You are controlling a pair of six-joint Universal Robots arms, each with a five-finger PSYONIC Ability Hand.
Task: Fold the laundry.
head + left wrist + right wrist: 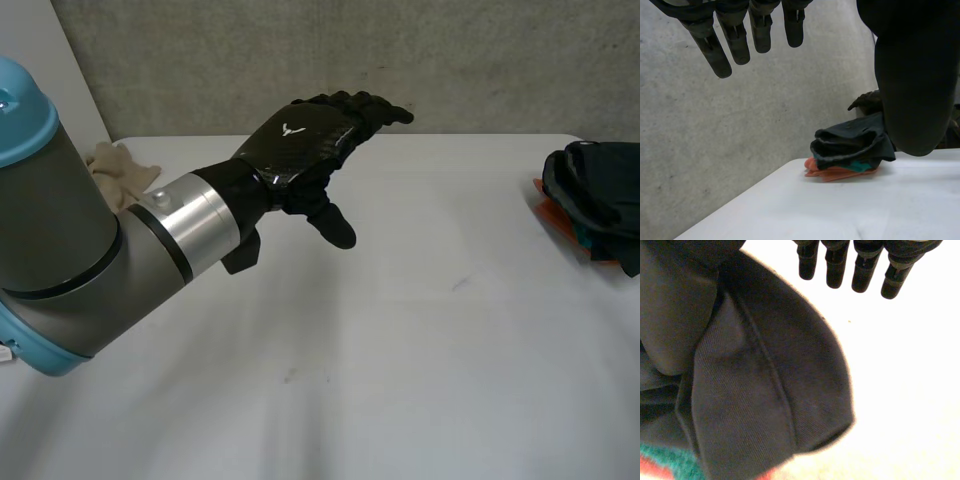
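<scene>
Laundry pile [592, 200] stacked at tabletop [400, 350] edge, already folded
Seeing left robot hand [305, 145] spread and empty, well apart from pile, probably staged for a reach; right robot hand [860, 270] just above pile's dark garment [765, 390], fingers straight, nothing pinched. Can't tell thumb contact. Can't see pile's cut-off side; teal [857, 166] and orange [840, 173] layers mostly buried

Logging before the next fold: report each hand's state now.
Left hand: open, fingers straight, holding nothing.
Right hand: open, fingers straight, dark garment under its palm.
</scene>
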